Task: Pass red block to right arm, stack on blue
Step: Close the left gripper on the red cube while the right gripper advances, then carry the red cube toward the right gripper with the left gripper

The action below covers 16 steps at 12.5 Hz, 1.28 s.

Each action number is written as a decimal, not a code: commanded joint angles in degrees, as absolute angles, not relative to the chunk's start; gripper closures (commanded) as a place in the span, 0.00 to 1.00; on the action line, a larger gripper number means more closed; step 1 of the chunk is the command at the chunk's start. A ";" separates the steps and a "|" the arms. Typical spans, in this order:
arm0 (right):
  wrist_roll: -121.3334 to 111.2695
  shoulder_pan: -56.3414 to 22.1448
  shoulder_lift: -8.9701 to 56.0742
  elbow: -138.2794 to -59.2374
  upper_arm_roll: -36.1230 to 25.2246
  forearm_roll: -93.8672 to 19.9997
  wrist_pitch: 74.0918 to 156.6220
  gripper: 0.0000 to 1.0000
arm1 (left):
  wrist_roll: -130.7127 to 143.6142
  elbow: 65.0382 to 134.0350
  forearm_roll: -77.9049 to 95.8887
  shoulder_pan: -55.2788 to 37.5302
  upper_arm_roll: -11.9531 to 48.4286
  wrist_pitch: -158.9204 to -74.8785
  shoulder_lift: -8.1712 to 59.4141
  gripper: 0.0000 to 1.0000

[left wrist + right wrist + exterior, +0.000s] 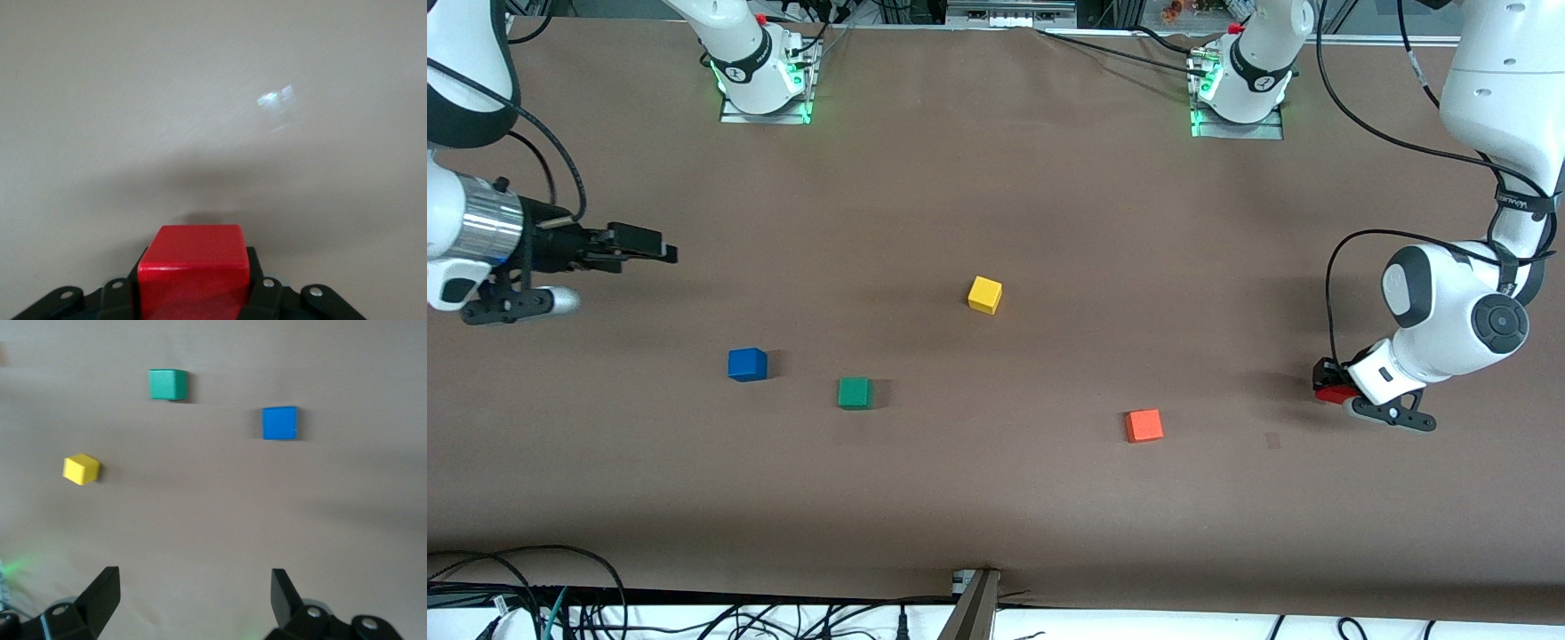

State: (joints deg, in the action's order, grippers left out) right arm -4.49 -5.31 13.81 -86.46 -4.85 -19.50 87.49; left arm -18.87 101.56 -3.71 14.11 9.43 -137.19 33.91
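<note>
At the left arm's end of the counter (996,498), I had the left gripper (1327,384) down low, its fingers (263,297) pinching the red block (193,270) from both sides. From the front camera only a sliver of that red cube showed under the wrist, and I could not tell whether it rested on the brown surface or sat just above it. The left wrist camera showed the cube's top face and one side held square between the black fingers, with bare counter ahead of it.

The right gripper (660,252) waited in the air over the right arm's end of the counter, pointing toward the middle, its fingers (100,593) spread wide with nothing between them. The blue cube (747,364) sat on the counter near that end, nearer to the front camera than the place under the waiting gripper. The green cube (855,393) lay just beside the blue one and slightly nearer to the front camera. The yellow cube (984,294) sat about mid-counter, farther from the front camera than the green. The orange cube (1144,426) lay between the green cube and the left gripper, well apart from both. All four loose cubes stood separate, none touching another.
</note>
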 commanded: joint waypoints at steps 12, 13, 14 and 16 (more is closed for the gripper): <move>-3.60 -11.34 24.07 -85.78 -3.87 -58.24 87.01 0.00 | -61.31 100.55 21.50 35.78 51.05 -134.12 36.03 0.96; -3.78 -11.60 25.13 -85.78 -3.87 -61.06 87.27 0.00 | -64.83 100.46 24.58 34.81 52.54 -134.56 36.64 0.94; -3.87 -12.30 26.09 -85.78 -3.95 -63.26 87.62 0.00 | -69.21 100.46 28.00 34.37 54.21 -134.73 37.00 0.97; -3.87 -13.35 27.77 -86.04 -3.87 -68.44 89.37 0.00 | -77.83 100.46 36.43 33.32 56.59 -135.17 37.00 1.00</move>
